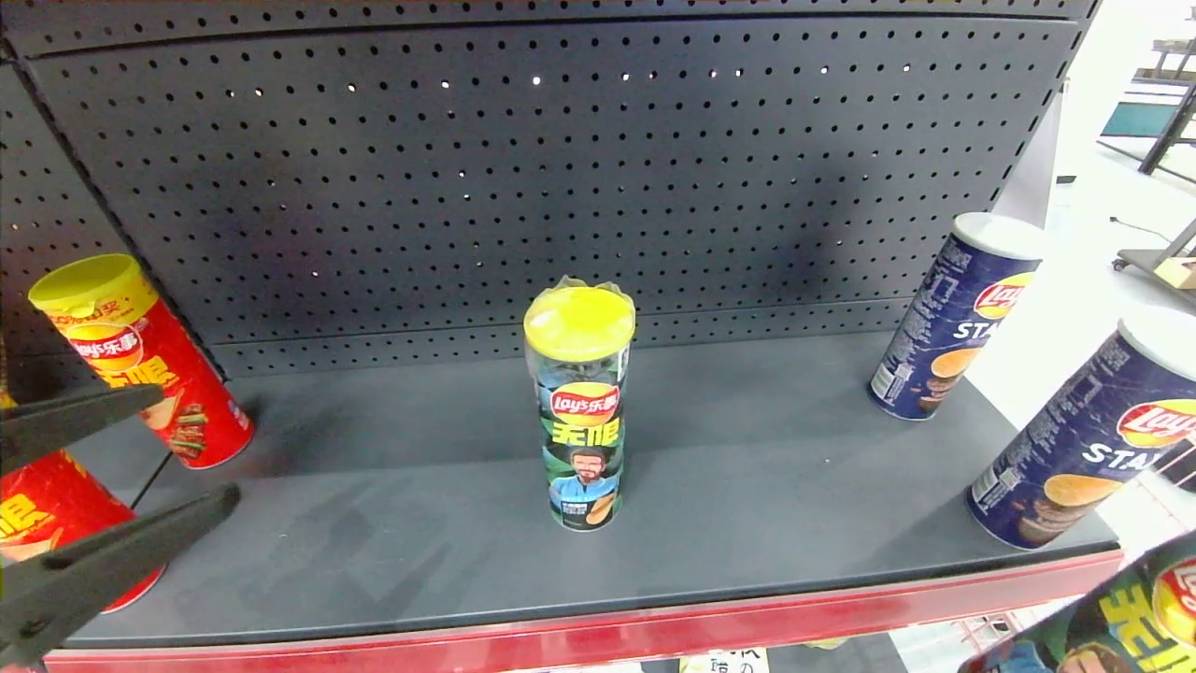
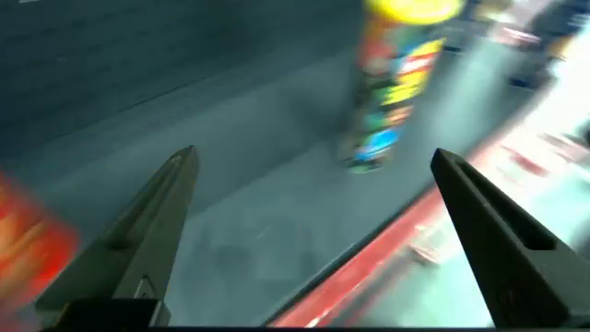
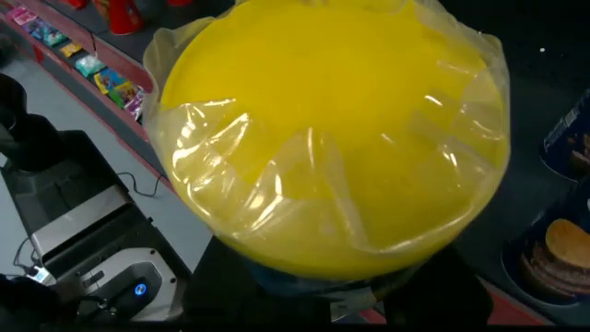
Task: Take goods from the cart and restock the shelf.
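Green can [image 1: 581, 411] upright mid-shelf [image 1: 747, 523] — red cans [image 1: 140, 365] off to its left, blue cans [image 1: 953, 318] to its right. Left gripper [image 1: 196, 444] at shelf's left end, fingers [image 1: 84, 421] spread wide, holding nothing, near the front red can. Second green can [image 3: 323, 138] tight under right wrist camera, yellow lid facing it — held in the right gripper.

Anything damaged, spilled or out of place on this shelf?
Nothing spilled or toppled. One small oddity: loose clear film sticks up behind the yellow lid of the lone standing green can; the second can, in the right wrist view, has the same wrinkled film.
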Controlling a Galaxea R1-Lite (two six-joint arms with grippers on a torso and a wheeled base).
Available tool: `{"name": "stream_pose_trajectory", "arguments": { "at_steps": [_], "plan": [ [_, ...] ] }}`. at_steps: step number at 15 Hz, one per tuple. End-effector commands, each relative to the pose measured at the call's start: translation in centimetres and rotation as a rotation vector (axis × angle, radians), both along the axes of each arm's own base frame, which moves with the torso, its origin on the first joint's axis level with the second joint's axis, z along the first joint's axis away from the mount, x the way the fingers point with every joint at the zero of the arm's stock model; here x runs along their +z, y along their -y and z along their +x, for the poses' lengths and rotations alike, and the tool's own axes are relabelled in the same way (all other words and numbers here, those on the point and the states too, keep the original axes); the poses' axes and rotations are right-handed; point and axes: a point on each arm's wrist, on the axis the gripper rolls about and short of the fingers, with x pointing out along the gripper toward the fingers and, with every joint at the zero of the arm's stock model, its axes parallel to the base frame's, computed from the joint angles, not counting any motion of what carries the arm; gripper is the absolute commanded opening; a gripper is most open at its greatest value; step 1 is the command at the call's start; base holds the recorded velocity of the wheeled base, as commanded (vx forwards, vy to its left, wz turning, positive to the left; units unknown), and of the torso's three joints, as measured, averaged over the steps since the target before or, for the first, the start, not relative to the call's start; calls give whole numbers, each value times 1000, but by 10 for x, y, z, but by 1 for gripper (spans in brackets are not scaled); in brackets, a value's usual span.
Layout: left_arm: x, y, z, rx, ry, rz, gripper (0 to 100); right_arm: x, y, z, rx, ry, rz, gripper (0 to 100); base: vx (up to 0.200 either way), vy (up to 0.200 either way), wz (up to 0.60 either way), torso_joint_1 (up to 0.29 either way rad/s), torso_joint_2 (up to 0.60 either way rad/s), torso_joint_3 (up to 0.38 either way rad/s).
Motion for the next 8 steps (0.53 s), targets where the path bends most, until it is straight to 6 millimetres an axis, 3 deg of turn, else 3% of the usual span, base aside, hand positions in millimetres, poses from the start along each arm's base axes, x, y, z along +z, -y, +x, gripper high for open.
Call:
{"name": "stream_pose_trajectory", "arguments": {
  "at_steps": [1, 4, 8],
  "plan": [
    [-11, 34, 61, -204, -138, 28, 100, 9, -8, 23, 1, -57, -20, 0, 0, 0, 0, 0, 0, 0],
    [-24, 66, 108, -323, -160, 141, 100, 12, -9, 27, -8, -42, -10, 0, 0, 0, 0, 0, 0, 0],
    [-27, 97, 145, -420, -135, 176, 100, 14, -9, 28, -18, -67, 22, 0, 0, 0, 0, 0, 0, 0]
  ]
}}
